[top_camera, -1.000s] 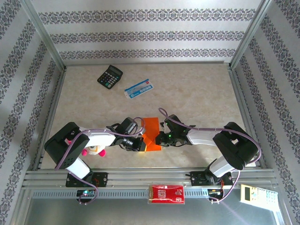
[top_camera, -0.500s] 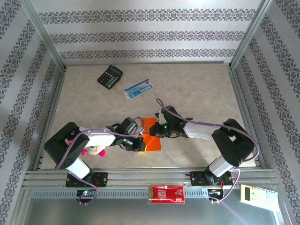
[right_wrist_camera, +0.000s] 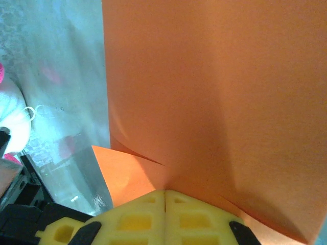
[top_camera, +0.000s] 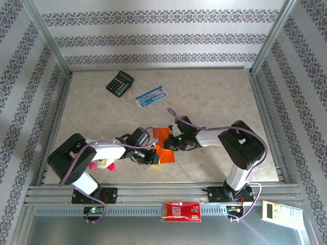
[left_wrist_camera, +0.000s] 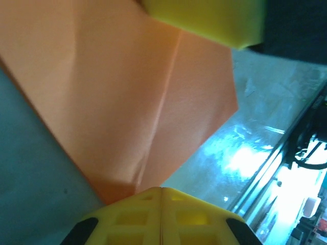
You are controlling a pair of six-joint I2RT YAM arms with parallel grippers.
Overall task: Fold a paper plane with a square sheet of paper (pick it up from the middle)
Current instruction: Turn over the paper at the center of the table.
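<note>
From the overhead view, a metal rail [top_camera: 56, 127] closes the table [top_camera: 214, 97] at 9 o'clock. Just inside it, the left arm [top_camera: 102, 149] lies low, folded at the elbow, with its forearm reaching toward 3 o'clock. A pink-and-white toy [top_camera: 102, 163] sits against it at about 7 o'clock.

A black calculator [top_camera: 119, 82] lies far out at 11 o'clock, and a blue-and-white packet [top_camera: 152, 96] is nearer 12. Both are well apart from the arms, with bare surface between.

The left gripper [top_camera: 153, 155] meets the square sheet of paper [top_camera: 166, 155] near the front edge, at 6 o'clock from the table's middle. In its wrist view the yellow fingers [left_wrist_camera: 161, 190] are pressed together at a corner of the creased sheet [left_wrist_camera: 127, 102]. I cannot tell whether they pinch it or only bear on it.

The right gripper [top_camera: 171, 144] comes in from 3 o'clock. Its fingers [right_wrist_camera: 164, 193] are closed on a raised flap of the sheet [right_wrist_camera: 214, 102].

The right arm [top_camera: 240, 148] bends sharply, with its elbow high. From 1 to 2 o'clock the table is open as far as the right rail [top_camera: 263, 122]. A red packet [top_camera: 181, 210] lies beyond the front rail.
</note>
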